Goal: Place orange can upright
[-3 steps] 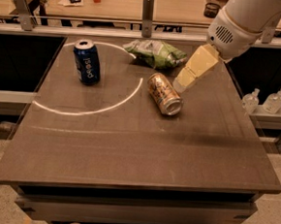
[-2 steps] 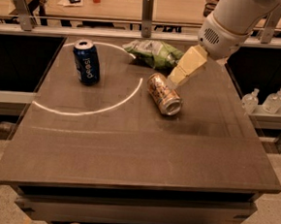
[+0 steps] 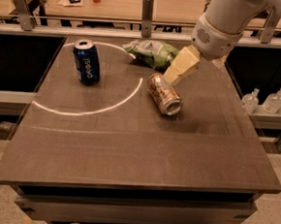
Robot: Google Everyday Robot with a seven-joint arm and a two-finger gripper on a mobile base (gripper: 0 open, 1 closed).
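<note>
On tabletop [image 3: 127,152], centre: orange can [image 3: 164,94], lying sideways. At its 12 o'clock we log the tool [image 3: 172,79], just beside; fully open; contact: cannot tell.

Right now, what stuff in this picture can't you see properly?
- Camera view: the gripper sits at the far end of the lying orange can, hiding whether they touch.
- The can's lettering is too blurred to read.
- The robot arm is cut off by the top edge.
- The green bag has its right end hidden behind the gripper.
</note>
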